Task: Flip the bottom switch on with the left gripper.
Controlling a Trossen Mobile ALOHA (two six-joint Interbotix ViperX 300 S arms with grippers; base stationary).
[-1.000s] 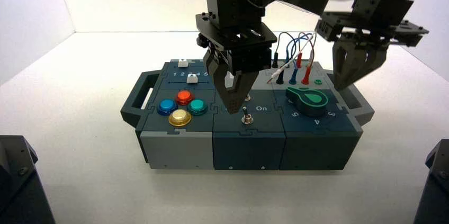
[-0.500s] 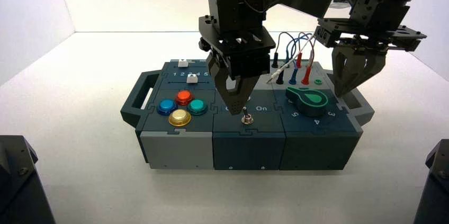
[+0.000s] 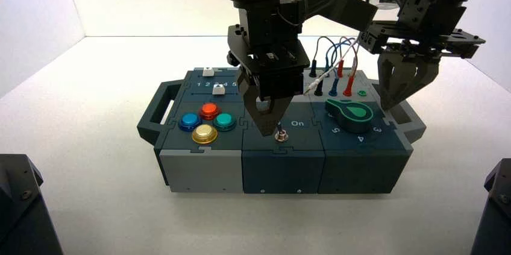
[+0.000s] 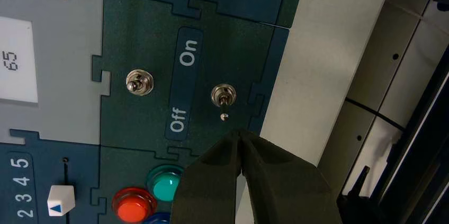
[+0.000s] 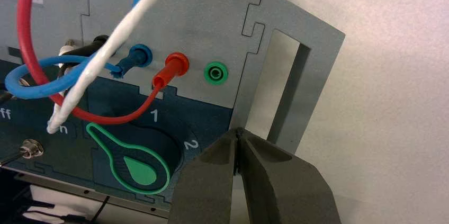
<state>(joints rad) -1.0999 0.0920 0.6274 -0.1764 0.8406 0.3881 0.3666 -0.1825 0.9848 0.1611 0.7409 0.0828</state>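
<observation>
Hovering with its fingers pressed together into one narrow point, the left gripper (image 3: 269,127) sits just on the Off side of the bottom switch (image 4: 223,96), whose lever leans toward Off. A closed tip makes sense here: it acts as a single pusher to nudge the lever toward On. That switch stands at the front edge of the box (image 3: 280,167), in the middle panel, with its twin (image 4: 139,82) just behind it. Open panel lies ahead toward On, so the sweep looks free. The right gripper (image 3: 399,95), also closed, hangs over the box's right end near the knob (image 3: 349,115), well apart. Bare bench (image 3: 90,146) surrounds the box.
</observation>
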